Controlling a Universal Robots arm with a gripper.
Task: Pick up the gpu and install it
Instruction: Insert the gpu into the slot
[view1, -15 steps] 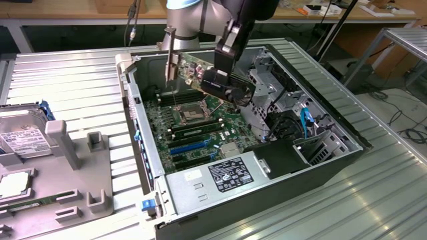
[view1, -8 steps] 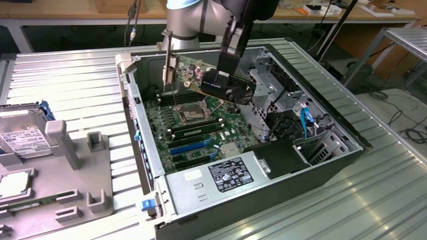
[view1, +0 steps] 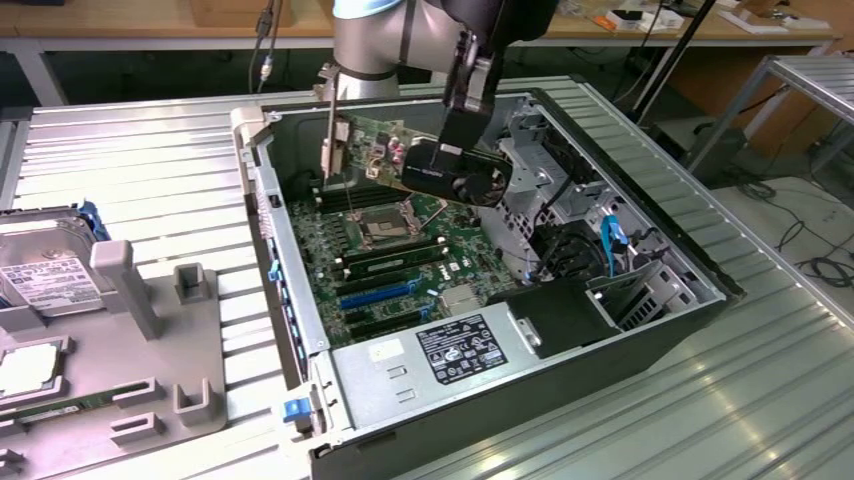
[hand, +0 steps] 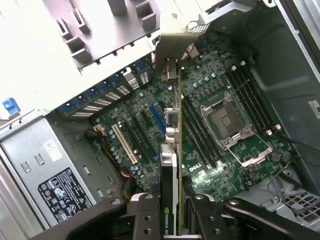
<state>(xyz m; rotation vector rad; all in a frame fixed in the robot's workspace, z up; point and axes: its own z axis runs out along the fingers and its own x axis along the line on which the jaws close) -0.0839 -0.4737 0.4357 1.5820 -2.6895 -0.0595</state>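
Gripper (hand: 172, 207) closed on gpu (hand: 171, 165), fingers (hand: 148, 215) clamping both faces at the end away from the bracket (hand: 175, 42). Card held on edge, lower edge toward the motherboard (view1: 400, 255), prob. so it can go straight down into a slot. It hangs inside the open case (view1: 287, 300), above the board and apparently clear of it, not seated. Long axis runs gripper-to-bracket, not yet parallel to the slots (hand: 157, 120). Bracket end points at the case wall on the ext. view's left, where (judged) the bracket must sit. Ext. view: card slightly tilted, over the CPU socket (view1: 380, 228) area.
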